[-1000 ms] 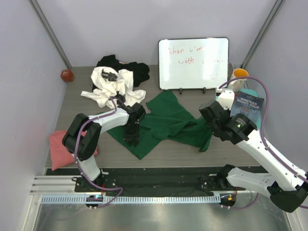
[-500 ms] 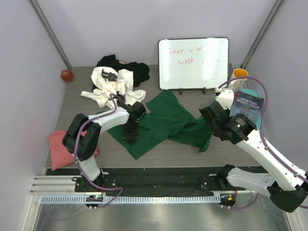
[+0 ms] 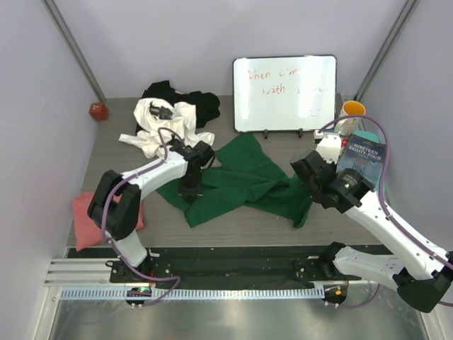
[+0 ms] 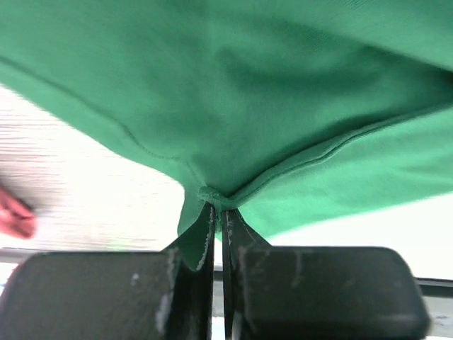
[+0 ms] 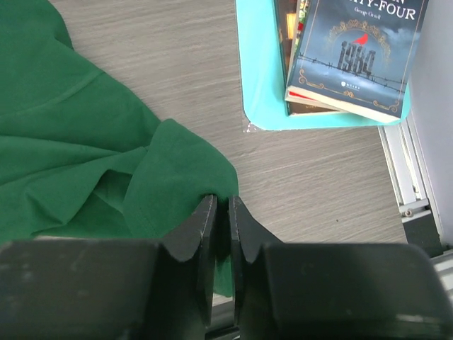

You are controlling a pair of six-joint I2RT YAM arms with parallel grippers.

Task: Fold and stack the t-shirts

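While the arms are busy with another shirt, salmon pink t-shirt [image 3: 85, 219]: folded at the near left edge of the table [image 3: 233, 227], not touched
Left fingers [image 4: 198, 248]: closed narrow, pinching a hem corner of the dark green t-shirt [image 3: 244, 180]
Right fingers [image 5: 202, 234]: also narrow, and a fold of the green cloth seems caught between them
Dark green t-shirt: middle of the table, partly spread and creased; I judge it is held at two sides so that it can be pulled flat for folding
Book [image 5: 361, 49]: on a teal mat [image 5: 258, 78] at the right; cover reads "NINETEEN EIGHTY-FOUR" and "1984"
White t-shirt [image 3: 166, 127]: crumpled at the far left, lying partly over the black t-shirt [image 3: 202, 105]
Whiteboard [image 3: 284, 92]: stands at the back; red handwriting, perhaps "When i'm" and "with", the rest too faint to read
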